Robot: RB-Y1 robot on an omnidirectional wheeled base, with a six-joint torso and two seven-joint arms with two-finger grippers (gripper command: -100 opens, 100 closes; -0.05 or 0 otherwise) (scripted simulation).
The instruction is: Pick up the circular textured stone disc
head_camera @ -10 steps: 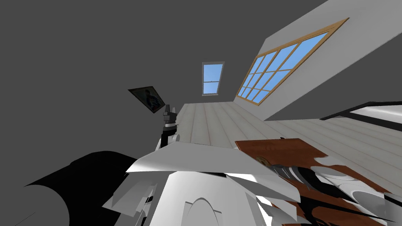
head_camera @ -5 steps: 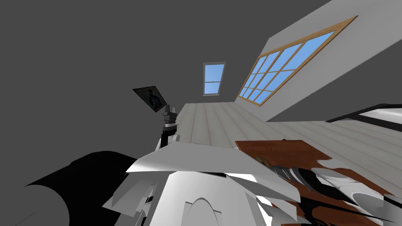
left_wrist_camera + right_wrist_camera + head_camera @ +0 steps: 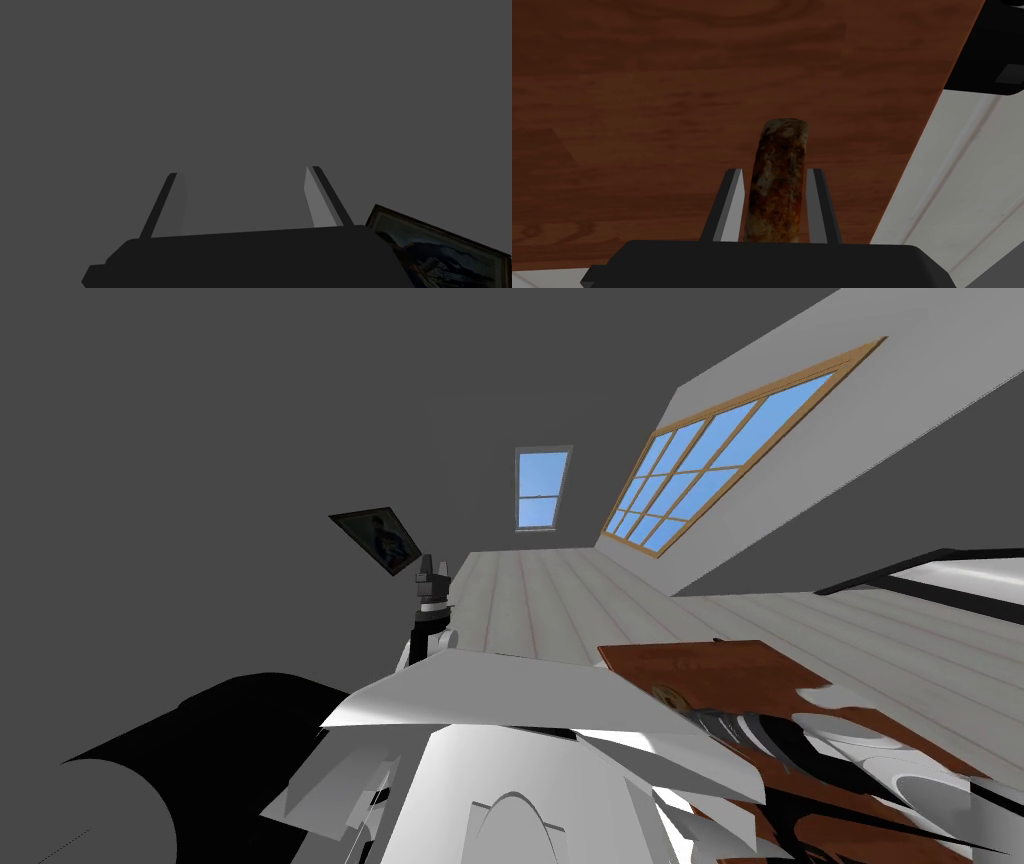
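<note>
The stone disc, mottled brown and rust, stands edge-on between the fingers of my right gripper, which press its two flat sides. Beneath it lies a reddish-brown wooden table; whether the disc touches the table I cannot tell. In the head view the disc is a small round brown face on the table at my right gripper. My left gripper is open with nothing between its fingers, and the left arm is raised in front of my chest.
The table's edge runs close beside the held disc, with pale plank floor beyond it. A black block sits off that edge. A dark-framed piece of furniture stands at the far right. A black area lies at the lower left.
The head camera swung a little and came back. The disc at my right gripper now shows a fuller round face. The left arm has not moved.
</note>
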